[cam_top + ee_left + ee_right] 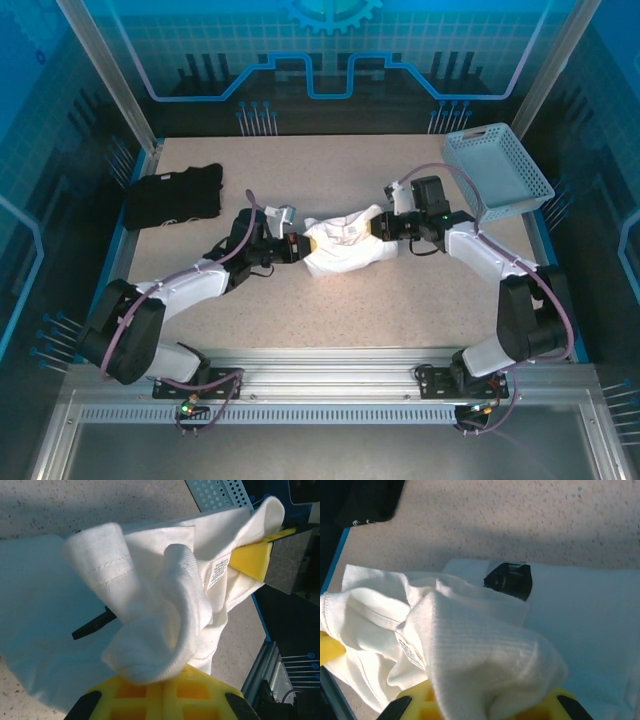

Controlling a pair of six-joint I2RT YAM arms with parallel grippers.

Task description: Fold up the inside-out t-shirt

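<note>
both arms reach inward from their bases, forearms low over the table [400, 300] and angled toward each other, so the two wrists face one another near the middle of the surface. the inside-out t-shirt [345, 246] hangs bunched between them, its lower part resting on the table. the left gripper [296, 248] is clamped tight on the shirt's left end; in its wrist view a thick roll of white cloth bulges out over the yellow fingers [150, 697]. the right gripper [380, 228] is pinched onto the opposite end, cloth heaped over its own yellow fingers [415, 702]. a white care tag [218, 572] and the dark neck label [509, 580] show on the fabric. a black folded garment [172, 196] lies well apart at the far left, and a pale blue basket [497, 170] sits tilted at the far right.
</note>
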